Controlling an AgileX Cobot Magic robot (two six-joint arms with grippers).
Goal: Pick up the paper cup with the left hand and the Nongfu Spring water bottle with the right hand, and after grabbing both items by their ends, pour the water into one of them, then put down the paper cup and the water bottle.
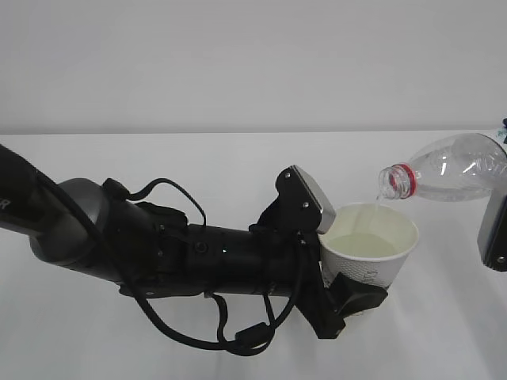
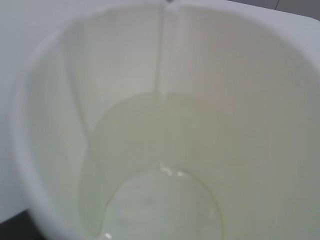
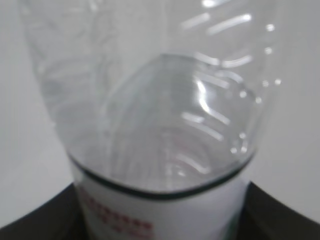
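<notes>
Pour on: right hand clamps tipped Nongfu Spring water bottle, left hand grips paper cup; next, tip bottle back upright w/o spilling.

White table (matte, plain); nothing seen resting directly on it.

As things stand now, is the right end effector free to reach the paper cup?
Probably not: the right end effector is holding the tilted Nongfu Spring water bottle, and the left end effector already grips the paper cup.
</notes>
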